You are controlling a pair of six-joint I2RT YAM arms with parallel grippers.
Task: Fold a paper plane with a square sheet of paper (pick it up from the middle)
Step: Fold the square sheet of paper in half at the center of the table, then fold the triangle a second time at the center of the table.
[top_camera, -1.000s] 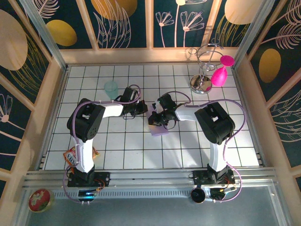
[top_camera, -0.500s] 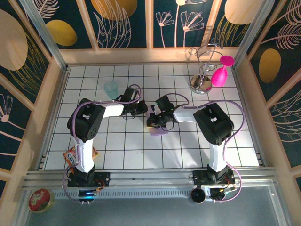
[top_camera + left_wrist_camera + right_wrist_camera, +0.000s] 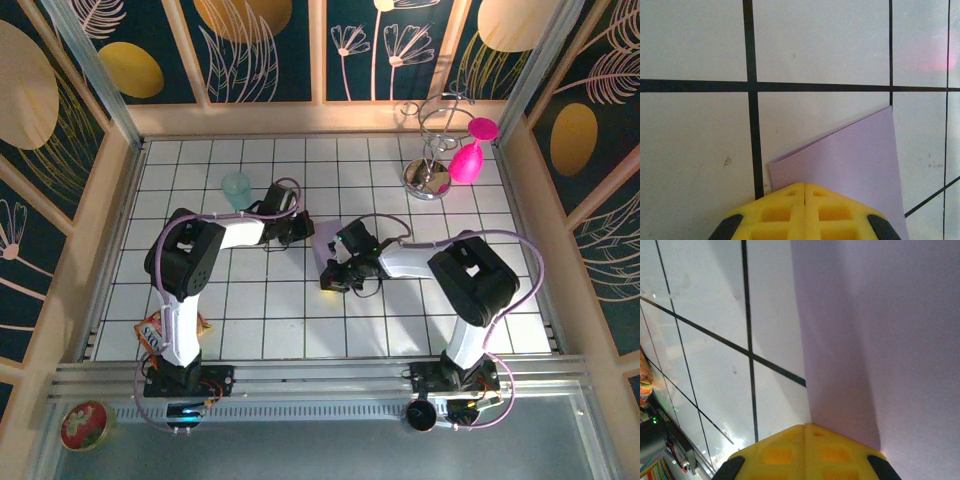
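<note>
The square sheet of paper [image 3: 326,241], pale lilac and folded over, lies flat on the white tiled floor between the two arms. My left gripper [image 3: 301,231] is shut, its yellow tips [image 3: 805,186] pressed down on the sheet [image 3: 850,160] near one corner. My right gripper [image 3: 336,276] is also shut, its tips [image 3: 805,426] resting at the straight left edge of the paper [image 3: 880,340]. Nothing is pinched between either pair of fingers. The right gripper and wrist hide most of the sheet in the top view.
A translucent teal cup [image 3: 236,186] stands behind the left arm. A wire stand [image 3: 430,172] with a pink bulb [image 3: 466,160] is at the back right. A snack packet [image 3: 152,330] lies by the left base. Wooden walls enclose the floor.
My right gripper has slid toward the near side along the paper, and its arm has swung out to the right. Lilac now shows behind it rather than in front. The left gripper has stayed put.
</note>
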